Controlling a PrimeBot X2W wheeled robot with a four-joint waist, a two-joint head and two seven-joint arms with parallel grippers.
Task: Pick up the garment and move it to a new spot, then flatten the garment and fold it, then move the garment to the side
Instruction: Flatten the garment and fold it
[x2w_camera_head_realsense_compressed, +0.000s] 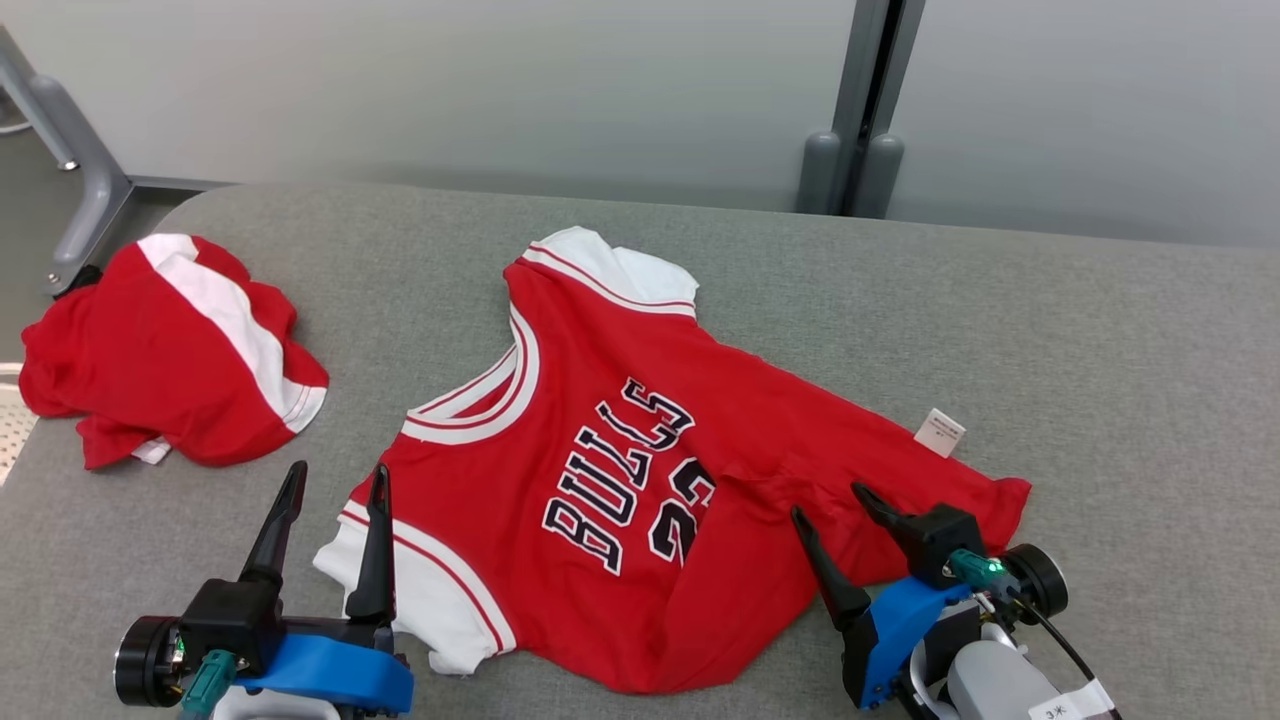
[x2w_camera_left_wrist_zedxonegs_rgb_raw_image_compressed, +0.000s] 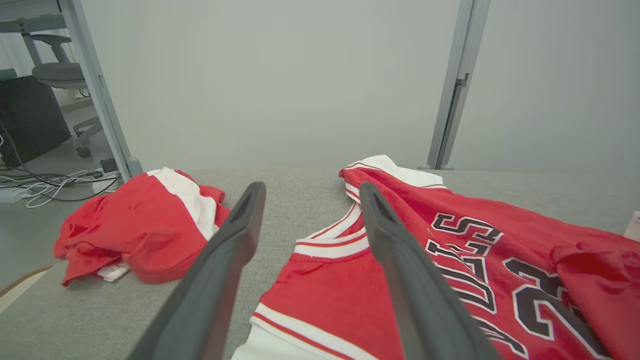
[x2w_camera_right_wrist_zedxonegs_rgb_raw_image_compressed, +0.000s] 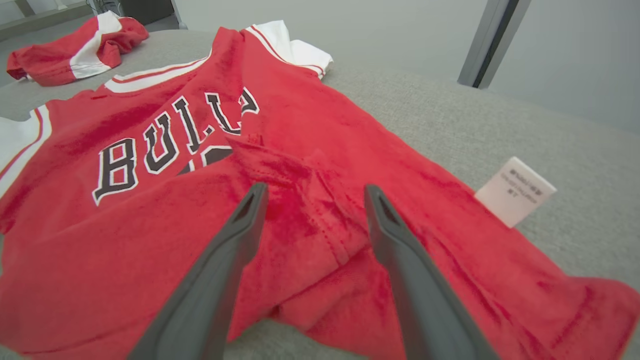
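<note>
Left claw (x2w_camera_head_realsense_compressed: 338, 470), spread and empty, sits by the near white sleeve of the jersey (x2w_camera_head_realsense_compressed: 640, 450), which I see lying face up on the grey table (x2w_camera_head_realsense_compressed: 1100, 330). Right claw (x2w_camera_head_realsense_compressed: 828, 500), spread too, is over its bunched hem.

A desk (x2w_camera_head_realsense_compressed: 900, 300) covered in grey fabric has a rounded far corner. Behind it are pale, matte wall panels (x2w_camera_head_realsense_compressed: 450, 80), split by a dark grey upright post (x2w_camera_head_realsense_compressed: 872, 90). At the left a grey metal frame leg (x2w_camera_head_realsense_compressed: 80, 150) slants down to the grey floor (x2w_camera_head_realsense_compressed: 25, 210). The left wrist view shows an office chair (x2w_camera_left_wrist_zedxonegs_rgb_raw_image_compressed: 55, 72), a dark cabinet (x2w_camera_left_wrist_zedxonegs_rgb_raw_image_compressed: 27, 120) and loose cables (x2w_camera_left_wrist_zedxonegs_rgb_raw_image_compressed: 50, 185) on the floor. The light is soft and even.
</note>
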